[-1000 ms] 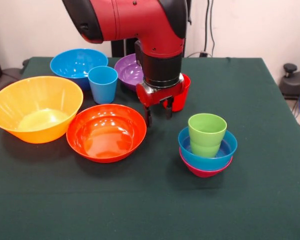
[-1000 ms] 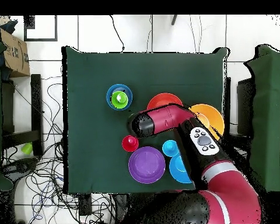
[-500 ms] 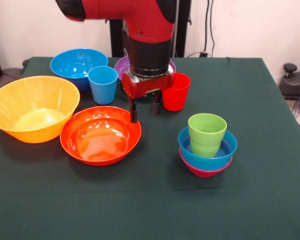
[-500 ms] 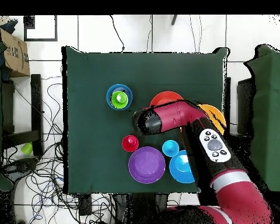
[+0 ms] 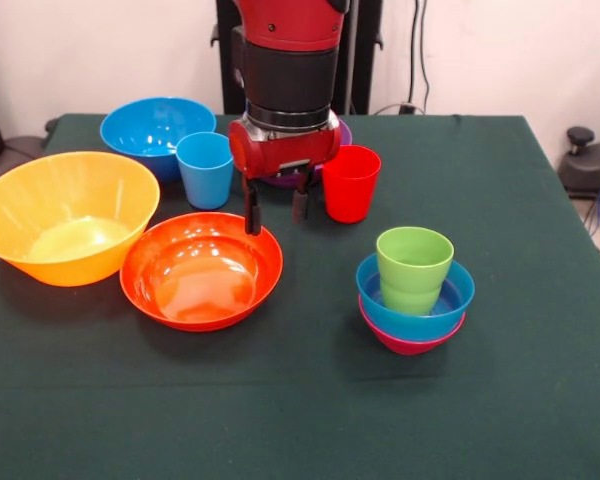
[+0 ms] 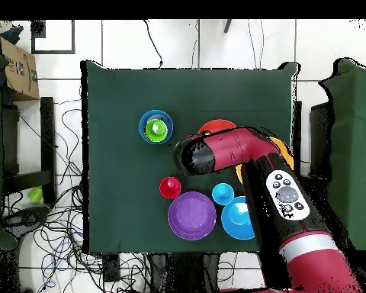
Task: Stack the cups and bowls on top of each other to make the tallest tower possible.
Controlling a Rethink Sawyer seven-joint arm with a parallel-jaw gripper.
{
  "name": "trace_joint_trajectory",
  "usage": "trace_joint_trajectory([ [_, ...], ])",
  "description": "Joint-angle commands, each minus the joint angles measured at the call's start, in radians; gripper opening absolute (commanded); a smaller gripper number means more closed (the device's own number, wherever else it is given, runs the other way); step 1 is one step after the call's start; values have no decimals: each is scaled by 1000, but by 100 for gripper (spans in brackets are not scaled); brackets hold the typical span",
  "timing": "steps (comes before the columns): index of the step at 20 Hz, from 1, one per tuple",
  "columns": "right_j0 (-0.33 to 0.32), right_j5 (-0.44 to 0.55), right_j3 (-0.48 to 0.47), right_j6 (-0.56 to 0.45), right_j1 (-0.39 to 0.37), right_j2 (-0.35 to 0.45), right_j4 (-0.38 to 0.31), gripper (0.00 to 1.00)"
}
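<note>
Green cup [image 5: 414, 268] sits in two small bowls [image 5: 415, 310] toward the table's [image 5: 540, 400] right edge, starting a tower. Open and empty, the gripper [image 5: 273, 212] hangs over the red-orange bowl's [image 5: 200, 272] rim.

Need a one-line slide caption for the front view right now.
Open gripper hovers at the red-orange bowl's far rim; green cup sits nested in small blue bowl.

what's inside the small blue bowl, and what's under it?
The lime green cup stands upright inside the small blue bowl. Under the bowl, a magenta bowl shows only as a rim and lower wall; its inside is covered.
</note>
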Motion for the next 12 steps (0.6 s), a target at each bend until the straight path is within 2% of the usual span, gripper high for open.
trace_joint_trajectory([
  [1,1,74,1,-85,44,13,-26,100],
  [12,10,13,-18,-58,92,-11,-71,100],
])
